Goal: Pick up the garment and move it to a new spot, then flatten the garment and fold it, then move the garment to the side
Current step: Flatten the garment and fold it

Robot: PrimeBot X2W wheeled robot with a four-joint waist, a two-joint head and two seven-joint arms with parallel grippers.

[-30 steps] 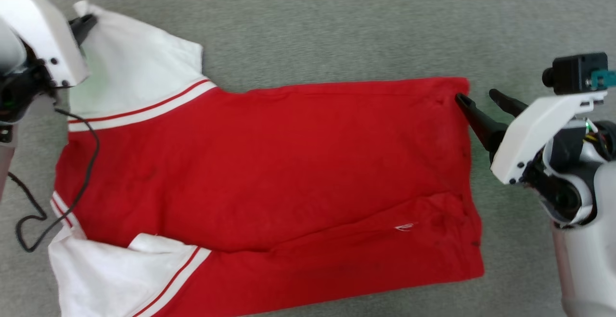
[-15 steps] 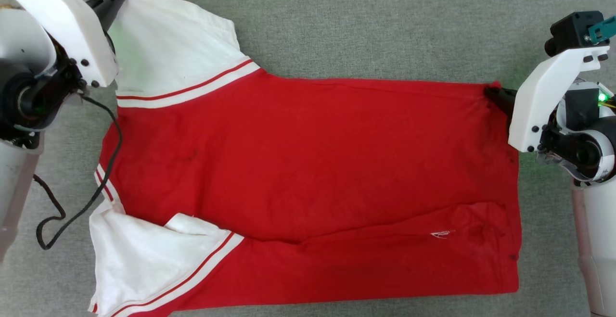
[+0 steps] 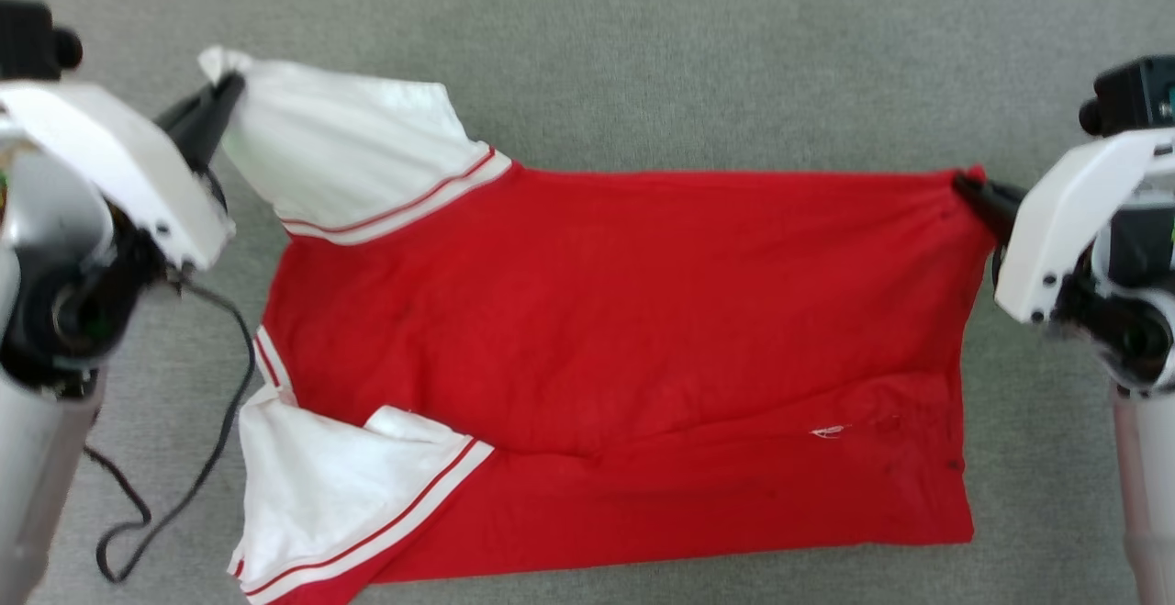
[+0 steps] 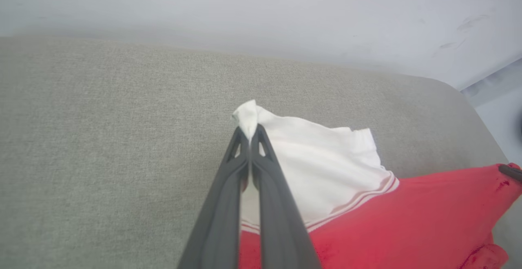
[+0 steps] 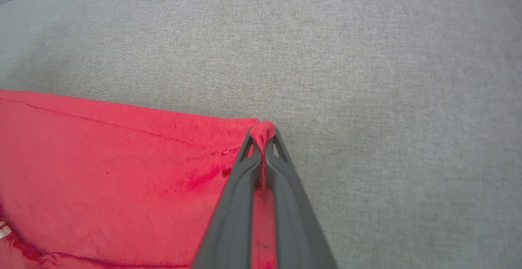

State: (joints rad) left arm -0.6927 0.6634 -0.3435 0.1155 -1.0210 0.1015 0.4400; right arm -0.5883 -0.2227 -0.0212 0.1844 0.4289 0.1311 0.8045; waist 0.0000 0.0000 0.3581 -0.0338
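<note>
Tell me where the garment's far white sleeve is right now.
Head view, upper left: the far white sleeve has its tip pinched in the left pincer, with the striped trim at its inner end.

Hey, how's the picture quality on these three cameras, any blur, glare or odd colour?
Head view: soft even light, no glare; the arms look slightly smeared, the garment sharper. Left wrist view: far wall hazy, left gripper blurred. Right wrist view: the red reads pinkish, grey weave sharp near the right gripper.
</note>
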